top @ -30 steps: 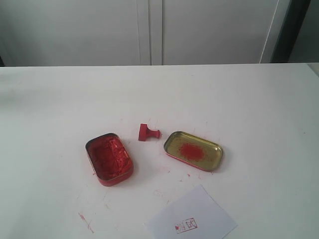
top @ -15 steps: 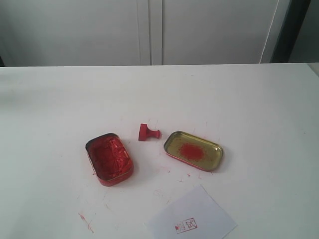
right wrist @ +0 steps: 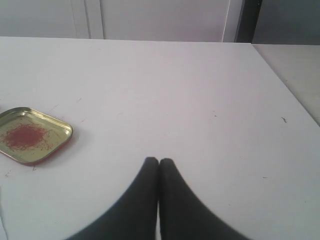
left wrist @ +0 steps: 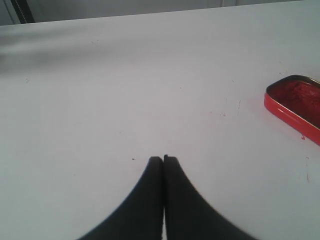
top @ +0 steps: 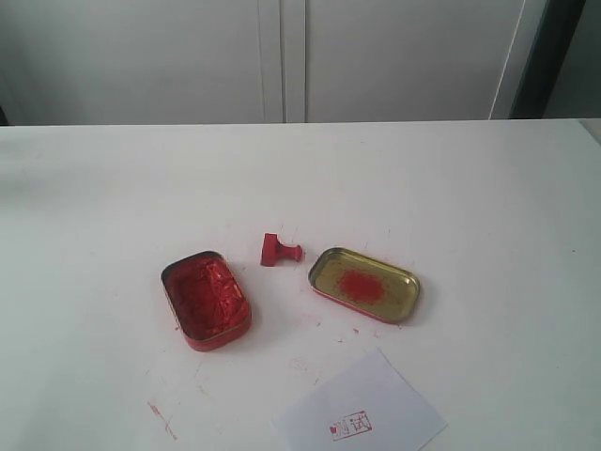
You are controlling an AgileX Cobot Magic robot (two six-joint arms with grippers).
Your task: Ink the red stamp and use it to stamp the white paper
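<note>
I see the left gripper (left wrist: pixel 163 159) with its jaws pressed together on nothing, over the white table (top: pixel 113 188). On the exterior feed, the open tin of red ink paste (top: pixel 207 299) sits furthest left. The red stamp (top: pixel 279 251) lies tipped on its side between it and the gold lid (top: pixel 364 284), touching neither. The white paper (top: pixel 362 418) lies at the near edge, and its red seal mark (top: pixel 350 426) is too small for me to read. The right gripper (right wrist: pixel 159 160) is likewise closed and empty.

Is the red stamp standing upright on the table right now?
No, the red stamp lies on its side on the table.
</note>
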